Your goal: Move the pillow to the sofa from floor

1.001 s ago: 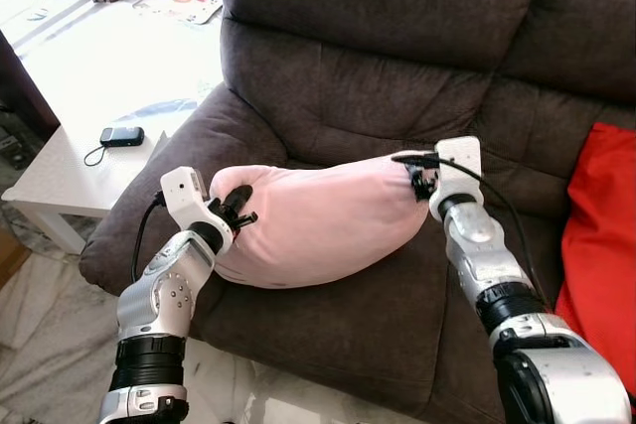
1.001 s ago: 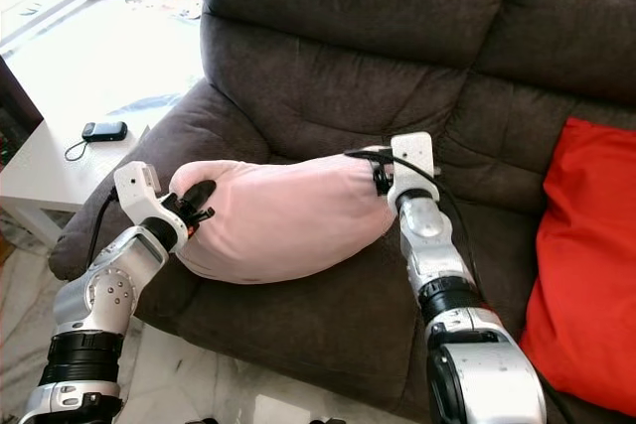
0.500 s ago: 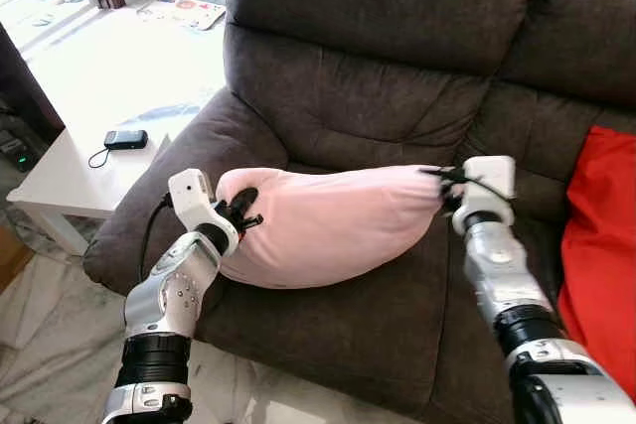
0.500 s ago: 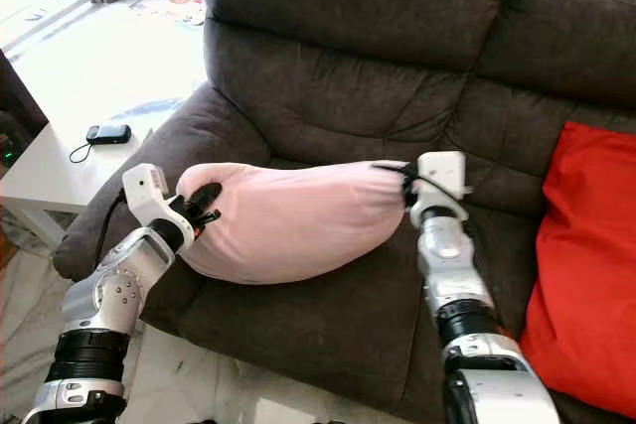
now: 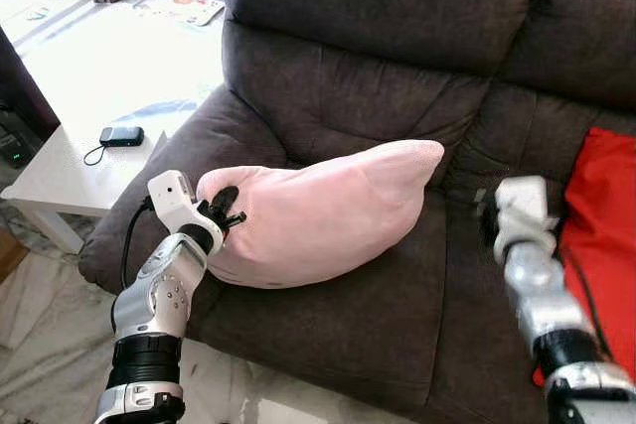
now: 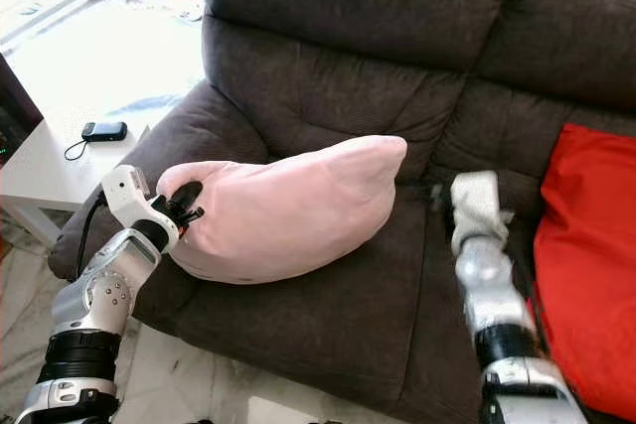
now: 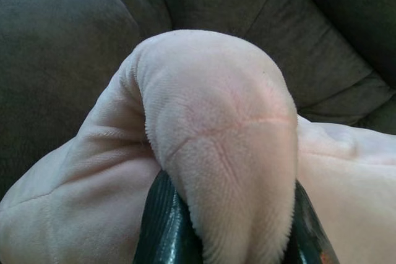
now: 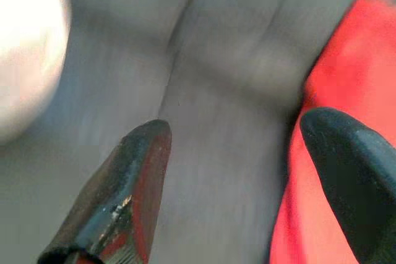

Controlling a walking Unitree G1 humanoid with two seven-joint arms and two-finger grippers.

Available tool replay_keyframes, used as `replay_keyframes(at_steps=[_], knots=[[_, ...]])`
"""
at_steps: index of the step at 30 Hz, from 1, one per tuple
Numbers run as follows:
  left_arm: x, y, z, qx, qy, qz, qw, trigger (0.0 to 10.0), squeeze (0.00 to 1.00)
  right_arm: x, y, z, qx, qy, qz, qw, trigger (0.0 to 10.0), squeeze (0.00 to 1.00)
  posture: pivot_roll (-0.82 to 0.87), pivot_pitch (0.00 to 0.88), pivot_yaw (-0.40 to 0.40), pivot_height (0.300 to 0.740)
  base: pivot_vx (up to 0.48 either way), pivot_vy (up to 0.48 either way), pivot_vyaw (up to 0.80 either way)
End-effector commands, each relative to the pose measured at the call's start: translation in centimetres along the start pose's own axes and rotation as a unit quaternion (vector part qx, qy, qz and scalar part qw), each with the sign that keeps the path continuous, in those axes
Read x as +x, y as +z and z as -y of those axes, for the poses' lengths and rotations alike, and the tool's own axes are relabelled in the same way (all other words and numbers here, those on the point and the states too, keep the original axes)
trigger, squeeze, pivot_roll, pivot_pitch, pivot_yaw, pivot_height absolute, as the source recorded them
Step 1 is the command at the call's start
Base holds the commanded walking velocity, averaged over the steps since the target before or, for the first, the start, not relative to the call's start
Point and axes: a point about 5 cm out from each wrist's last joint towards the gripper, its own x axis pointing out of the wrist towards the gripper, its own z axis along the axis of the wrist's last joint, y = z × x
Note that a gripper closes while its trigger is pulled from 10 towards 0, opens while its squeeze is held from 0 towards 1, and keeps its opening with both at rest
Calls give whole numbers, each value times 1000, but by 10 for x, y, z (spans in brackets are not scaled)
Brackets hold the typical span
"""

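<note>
One plump pink pillow (image 5: 318, 215), corner upturned

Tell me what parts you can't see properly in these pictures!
- Underside of the pink pillow: head views, pressed into the sofa seat.
- Tips of the left gripper: left wrist view, a fold of pillow bulges between the fingers.
- Red cushion: cut off by the right edge in the head views.
- Small dark gadget on the white table: too small to identify.
- Right wrist view: blurred, with the right gripper open over the seat.
</note>
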Motion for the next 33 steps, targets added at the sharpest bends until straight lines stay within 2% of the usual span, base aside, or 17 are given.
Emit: replay_keyframes(at_steps=[1, 4, 10, 11, 13, 15, 16, 23, 26, 27, 29, 33], knots=[[-1, -1, -4, 2, 13, 1, 1000, 10000, 0, -1, -17, -4, -32, 12, -42, 999, 10000, 0, 74, 138, -103, 740, 0, 0, 0], [-2, 1, -6, 3, 15, 4, 1000, 10000, 0, -3, -27, -13, -39, 36, -68, 996, 10000, 0, 77, 139, -103, 740, 0, 0, 0], [-1, 2, -7, 3, 17, 6, 1000, 10000, 0, -1, -22, -29, -23, 66, -73, 995, 10000, 0, 81, 140, -105, 740, 0, 0, 0], [-1, 1, -6, 3, 17, 7, 1000, 10000, 0, -1, -16, -39, -1, 82, -72, 994, 10000, 0, 87, 140, -107, 740, 0, 0, 0], [-1, 1, -6, 2, 17, 7, 1000, 10000, 0, -1, -13, -46, 17, 93, -71, 993, 10000, 0, 88, 140, -107, 740, 0, 0, 0], [-2, -1, -6, 0, 17, 5, 1000, 10000, 0, -2, -3, -64, 57, 126, -68, 988, 10000, 0, 92, 141, -107, 740, 0, 0, 0], [-2, -1, -6, 0, 17, 5, 1000, 10000, 0, -2, -3, -64, 57, 126, -68, 988, 10000, 0, 92, 141, -107, 740, 0, 0, 0], [-1, 0, -5, -6, 14, 6, 1000, 10000, 0, -7, 29, -100, 90, 195, -50, 975, 10000, 0, 119, 139, -120, 740, 0, 0, 0], [-1, 3, -3, -27, 9, 13, 1000, 10000, 0, -8, 41, -106, 98, 206, -38, 973, 10000, 0, 140, 138, -129, 740, 0, 0, 0], [-1, 6, -1, -47, 3, 17, 999, 10000, 0, -8, 51, -109, 103, 209, -28, 972, 10000, 0, 145, 139, -130, 740, 0, 0, 0], [-3, 9, 1, -62, -6, 21, 998, 10000, 0, -8, 63, -110, 102, 209, -13, 972, 10000, 0, 165, 141, -138, 740, 0, 0, 0], [-9, 14, 4, -67, -26, 19, 997, 10000, 0, -7, 88, -107, 109, 204, 18, 973, 10000, 0, 203, 145, -156, 740, 0, 0, 0]])
